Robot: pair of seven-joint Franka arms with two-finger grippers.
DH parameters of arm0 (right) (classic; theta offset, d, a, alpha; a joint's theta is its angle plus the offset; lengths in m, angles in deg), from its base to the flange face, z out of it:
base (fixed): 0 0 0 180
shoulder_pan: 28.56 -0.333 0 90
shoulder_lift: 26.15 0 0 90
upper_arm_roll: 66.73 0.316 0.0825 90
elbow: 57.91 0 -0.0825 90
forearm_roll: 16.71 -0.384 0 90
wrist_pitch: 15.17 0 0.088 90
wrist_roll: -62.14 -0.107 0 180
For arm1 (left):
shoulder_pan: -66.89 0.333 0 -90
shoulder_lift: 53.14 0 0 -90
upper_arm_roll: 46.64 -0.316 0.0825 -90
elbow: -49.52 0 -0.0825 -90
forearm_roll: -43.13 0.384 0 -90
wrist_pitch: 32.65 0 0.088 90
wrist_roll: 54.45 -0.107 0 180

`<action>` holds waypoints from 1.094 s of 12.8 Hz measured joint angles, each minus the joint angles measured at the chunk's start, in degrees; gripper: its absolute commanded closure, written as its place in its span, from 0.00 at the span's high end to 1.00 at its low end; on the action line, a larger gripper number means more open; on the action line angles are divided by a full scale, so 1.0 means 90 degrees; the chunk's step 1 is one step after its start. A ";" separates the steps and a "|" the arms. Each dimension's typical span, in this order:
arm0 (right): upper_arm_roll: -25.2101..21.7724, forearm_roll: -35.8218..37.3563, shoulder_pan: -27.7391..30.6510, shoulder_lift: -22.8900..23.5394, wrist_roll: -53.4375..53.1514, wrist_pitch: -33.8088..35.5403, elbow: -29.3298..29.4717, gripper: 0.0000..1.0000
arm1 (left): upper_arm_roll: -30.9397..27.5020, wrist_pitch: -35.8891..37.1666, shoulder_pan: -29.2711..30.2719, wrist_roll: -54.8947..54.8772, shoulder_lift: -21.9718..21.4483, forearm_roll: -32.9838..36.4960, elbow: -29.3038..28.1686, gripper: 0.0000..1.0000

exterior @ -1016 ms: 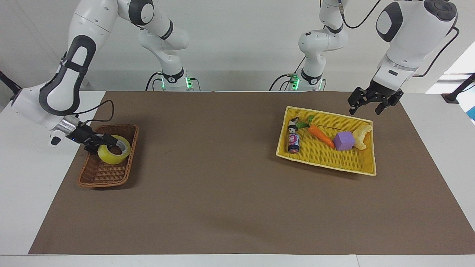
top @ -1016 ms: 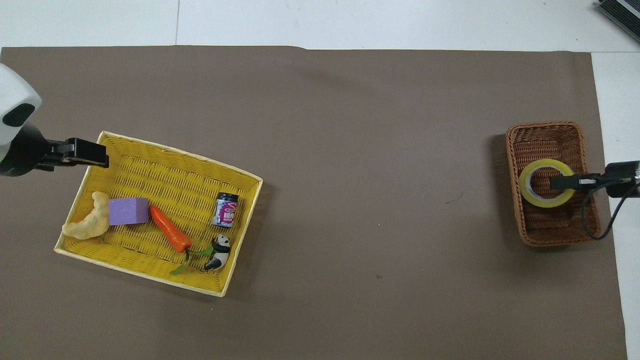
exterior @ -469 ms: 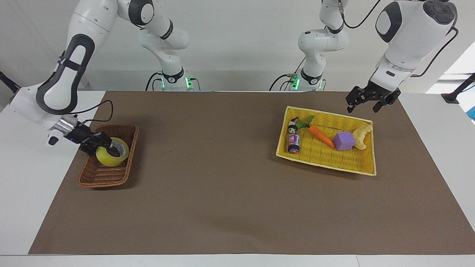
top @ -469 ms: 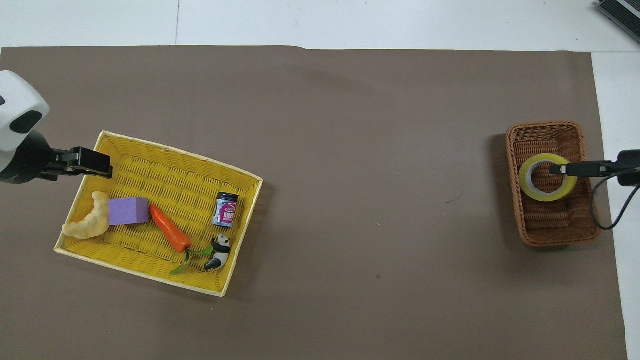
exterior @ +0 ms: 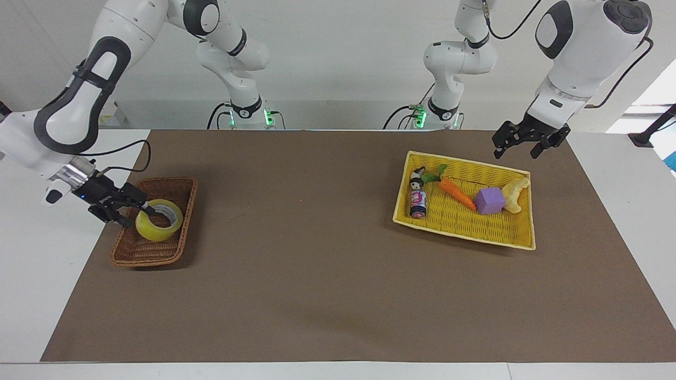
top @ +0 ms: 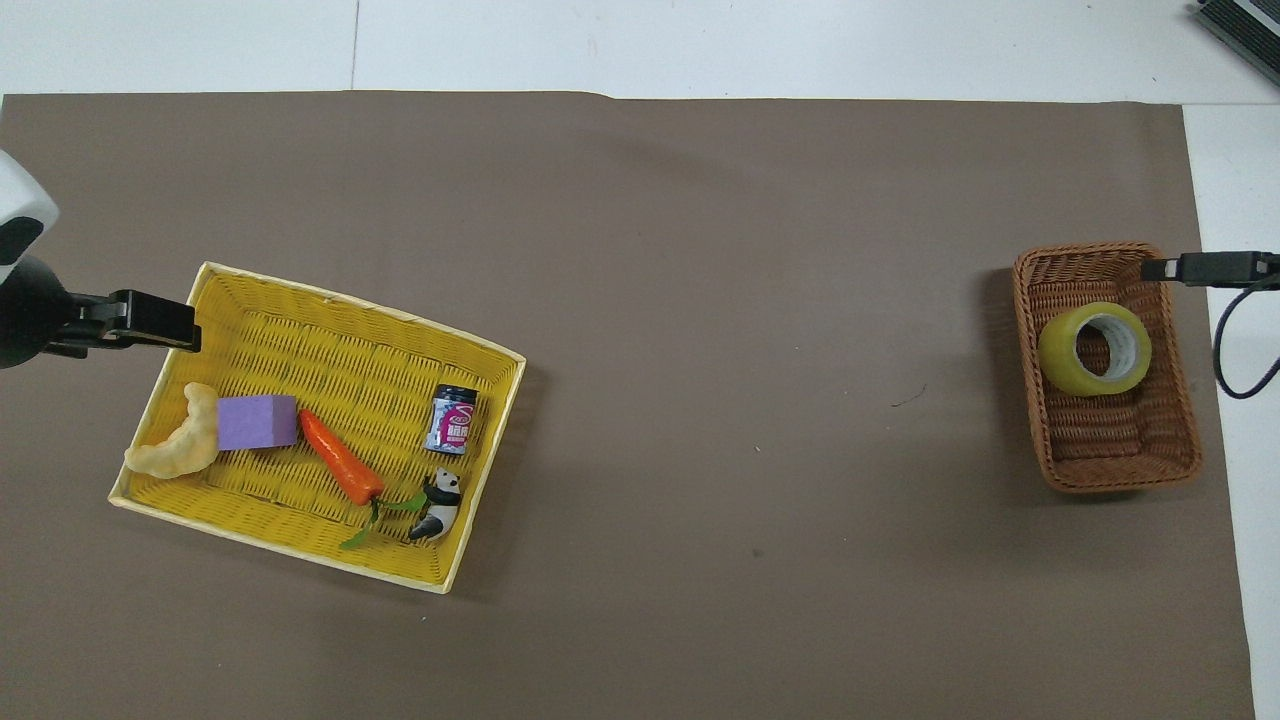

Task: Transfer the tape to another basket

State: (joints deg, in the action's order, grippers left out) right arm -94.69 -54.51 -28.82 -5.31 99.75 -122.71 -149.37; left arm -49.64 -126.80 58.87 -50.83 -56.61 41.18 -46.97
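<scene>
Right gripper (exterior: 136,212) spread wide, gripping nothing, poised over the rim of the brown wicker basket (exterior: 177,243) at the right arm's end of the table. Just beside its fingertips, the tape (exterior: 158,220) lying free inside that basket, tilted against the woven floor, core showing. At the left arm's end, left gripper (exterior: 516,150) likewise spread and unloaded, waiting above a corner of the yellow tray basket (exterior: 465,221). Inside the tray: purple cube (exterior: 489,201), carrot (exterior: 455,191), small can (exterior: 418,203).
</scene>
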 measured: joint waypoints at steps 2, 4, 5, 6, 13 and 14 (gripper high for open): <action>0.0026 0.0880 -0.0298 -0.0067 -0.0841 -0.0152 0.0307 1.00 | 0.0004 0.0047 -0.0014 -0.0225 -0.0039 0.0023 0.0000 1.00; 0.0039 0.1408 -0.0607 -0.0190 -0.1439 -0.0179 0.0394 1.00 | -0.0026 0.0053 -0.0011 -0.0376 -0.0040 0.0035 0.0000 1.00; 0.0068 0.1625 -0.0686 -0.0263 -0.1641 -0.0179 0.0416 1.00 | -0.0059 0.0054 0.0006 -0.0383 -0.0040 0.0037 0.0000 1.00; 0.0154 0.1791 -0.0702 -0.0341 -0.1802 -0.0179 0.0430 1.00 | -0.0098 0.0054 0.0020 -0.0388 -0.0040 0.0038 0.0000 1.00; 0.1407 0.3214 -0.0672 -0.1382 -0.4123 0.0760 0.0451 1.00 | -0.0159 0.0054 0.0031 -0.0400 -0.0040 0.0039 0.0000 1.00; 0.1457 0.3305 -0.0600 -0.1546 -0.4231 0.1049 0.0454 1.00 | -0.0159 0.0054 0.0031 -0.0400 -0.0040 0.0039 0.0000 1.00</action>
State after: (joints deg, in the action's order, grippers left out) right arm -81.59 -24.77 -34.21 -19.22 61.67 -113.27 -145.29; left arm -51.07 -126.32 59.15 -54.43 -56.97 41.53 -46.97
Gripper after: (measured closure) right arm 0.000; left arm 0.000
